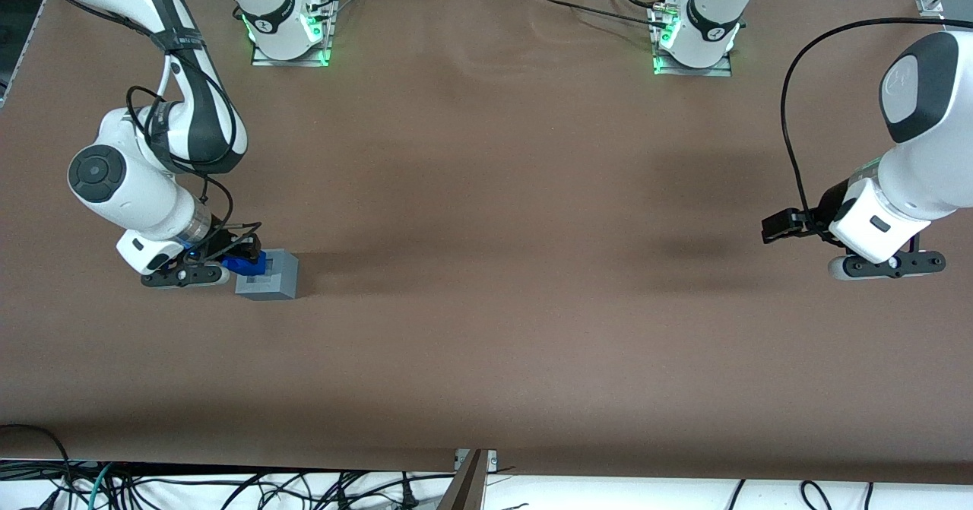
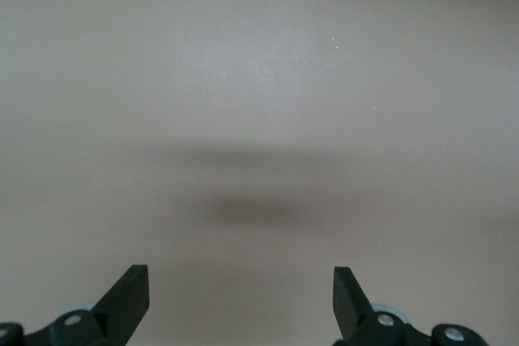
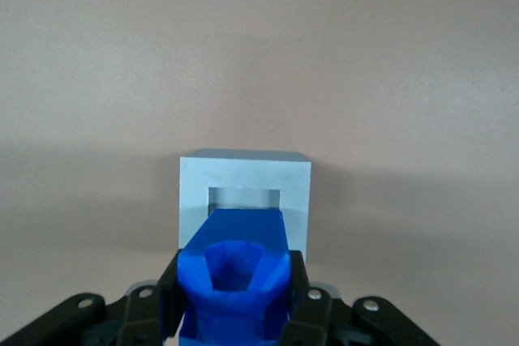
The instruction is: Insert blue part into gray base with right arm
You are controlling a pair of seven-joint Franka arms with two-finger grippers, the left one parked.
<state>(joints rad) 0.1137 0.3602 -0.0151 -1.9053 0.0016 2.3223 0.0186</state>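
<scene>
Gripper (image 3: 235, 301) clamped on our blue part (image 3: 235, 277), nose right at the gray base (image 3: 243, 192) recess, so we're mid-insertion; next we'd guess a straight, aligned push.

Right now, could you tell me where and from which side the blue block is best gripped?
As the gripper has it: fingers shut on two opposite side faces of the blue block, coming from above, leaving its lower end free to enter the recess of the grey cube.
</scene>
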